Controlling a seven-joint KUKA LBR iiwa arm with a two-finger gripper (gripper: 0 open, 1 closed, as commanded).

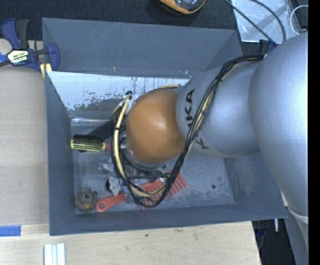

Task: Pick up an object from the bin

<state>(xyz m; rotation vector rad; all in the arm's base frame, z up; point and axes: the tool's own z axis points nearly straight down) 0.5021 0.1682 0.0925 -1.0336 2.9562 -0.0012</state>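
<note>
Orange wrist cover (152, 126) hung over the middle of the grey bin (58, 164), yellow-handled brush (88, 144) just left, red tool (109, 203) nearer, whether the claw was spread or pressed together could not be told

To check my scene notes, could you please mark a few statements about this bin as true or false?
1. The orange cover hangs over the middle of the bin. True.
2. A red comb lies near the bin's lower wall in the view. True.
3. The brown round thing lies in the upper right corner. False: it lies in the lower left corner.
4. The yellow striped thing lies right of the orange cover. False: it lies left of it.
</note>
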